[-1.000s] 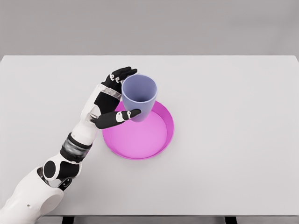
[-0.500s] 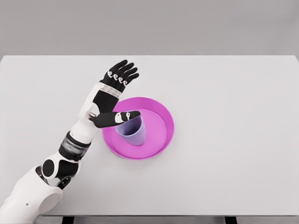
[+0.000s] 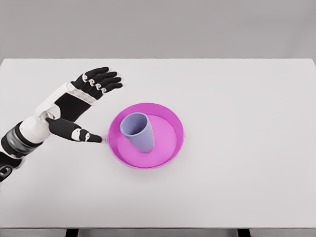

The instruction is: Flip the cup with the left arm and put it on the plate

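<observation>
- We see the cup (image 3: 137, 131) standing mouth-up inside the plate (image 3: 173, 119), left of the plate's middle; it seems to lean a little, though we cannot tell for sure.
- We judge both parts of the task done: the cup sits open end up and rests on the plate, with nothing gripping it.
- Our left robot hand (image 3: 79, 106) is off the cup and to the left of the plate, fingers spread wide and holding nothing; its thumb tip lies just beside the plate's left rim.
- What is left, as we judge it, is only drawing the arm clear without nudging that rim.
- The white counter (image 3: 247, 173) carries nothing else that we can see, so no obstacle stands near.
- Our right arm does not show.
</observation>
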You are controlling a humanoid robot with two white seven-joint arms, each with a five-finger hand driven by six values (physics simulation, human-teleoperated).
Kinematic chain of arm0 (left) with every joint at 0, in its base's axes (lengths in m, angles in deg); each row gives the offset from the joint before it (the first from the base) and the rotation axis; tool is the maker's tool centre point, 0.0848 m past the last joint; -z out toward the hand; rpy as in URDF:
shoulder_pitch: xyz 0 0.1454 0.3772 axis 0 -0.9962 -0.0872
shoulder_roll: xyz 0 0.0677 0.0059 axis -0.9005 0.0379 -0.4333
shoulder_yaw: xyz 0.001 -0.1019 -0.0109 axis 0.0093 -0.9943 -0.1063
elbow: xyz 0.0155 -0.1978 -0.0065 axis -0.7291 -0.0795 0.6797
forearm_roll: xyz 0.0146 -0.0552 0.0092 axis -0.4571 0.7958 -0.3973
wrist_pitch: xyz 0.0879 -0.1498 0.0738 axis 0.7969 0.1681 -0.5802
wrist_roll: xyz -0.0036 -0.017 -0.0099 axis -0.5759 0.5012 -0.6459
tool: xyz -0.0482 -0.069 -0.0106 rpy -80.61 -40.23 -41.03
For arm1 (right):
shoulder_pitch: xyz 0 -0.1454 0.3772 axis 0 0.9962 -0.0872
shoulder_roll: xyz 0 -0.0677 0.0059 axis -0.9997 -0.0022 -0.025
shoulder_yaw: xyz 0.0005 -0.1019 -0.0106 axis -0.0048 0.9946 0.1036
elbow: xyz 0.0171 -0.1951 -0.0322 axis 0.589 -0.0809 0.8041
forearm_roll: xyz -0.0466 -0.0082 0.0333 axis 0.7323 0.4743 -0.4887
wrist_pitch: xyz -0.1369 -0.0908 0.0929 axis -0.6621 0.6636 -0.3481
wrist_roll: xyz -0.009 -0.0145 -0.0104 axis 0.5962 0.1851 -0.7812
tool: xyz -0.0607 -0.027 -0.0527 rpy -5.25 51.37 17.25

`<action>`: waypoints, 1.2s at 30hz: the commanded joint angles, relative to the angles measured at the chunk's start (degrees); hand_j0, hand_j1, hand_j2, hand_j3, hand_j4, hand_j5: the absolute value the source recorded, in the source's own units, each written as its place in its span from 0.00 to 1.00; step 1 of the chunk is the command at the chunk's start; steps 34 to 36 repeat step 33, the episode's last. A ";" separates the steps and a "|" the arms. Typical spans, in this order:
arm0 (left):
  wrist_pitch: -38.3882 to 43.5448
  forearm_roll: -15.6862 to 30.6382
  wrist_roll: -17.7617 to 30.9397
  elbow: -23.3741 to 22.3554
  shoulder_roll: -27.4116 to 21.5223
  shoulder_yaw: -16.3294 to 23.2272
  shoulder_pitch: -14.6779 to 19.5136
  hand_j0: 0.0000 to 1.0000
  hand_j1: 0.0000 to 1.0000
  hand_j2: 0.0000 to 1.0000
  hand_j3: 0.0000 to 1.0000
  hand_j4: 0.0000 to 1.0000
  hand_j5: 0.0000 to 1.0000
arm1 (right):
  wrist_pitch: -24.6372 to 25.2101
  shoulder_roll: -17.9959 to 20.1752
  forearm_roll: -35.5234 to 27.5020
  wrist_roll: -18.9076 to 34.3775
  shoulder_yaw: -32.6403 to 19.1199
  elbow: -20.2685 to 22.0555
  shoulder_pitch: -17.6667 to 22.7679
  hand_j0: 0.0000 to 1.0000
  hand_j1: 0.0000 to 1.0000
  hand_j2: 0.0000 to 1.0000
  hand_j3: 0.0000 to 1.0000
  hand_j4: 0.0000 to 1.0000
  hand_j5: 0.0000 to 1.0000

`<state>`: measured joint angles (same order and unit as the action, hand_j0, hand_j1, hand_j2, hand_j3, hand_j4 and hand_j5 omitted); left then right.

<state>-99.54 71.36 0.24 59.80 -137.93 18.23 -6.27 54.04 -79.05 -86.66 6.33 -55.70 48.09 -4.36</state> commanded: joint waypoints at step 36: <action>35.88 8.59 3.61 -3.46 -13.77 -5.69 -2.37 1.00 1.00 1.00 1.00 1.00 1.00 | -0.05 0.00 0.03 0.03 0.01 0.00 0.00 1.00 1.00 1.00 1.00 1.00 1.00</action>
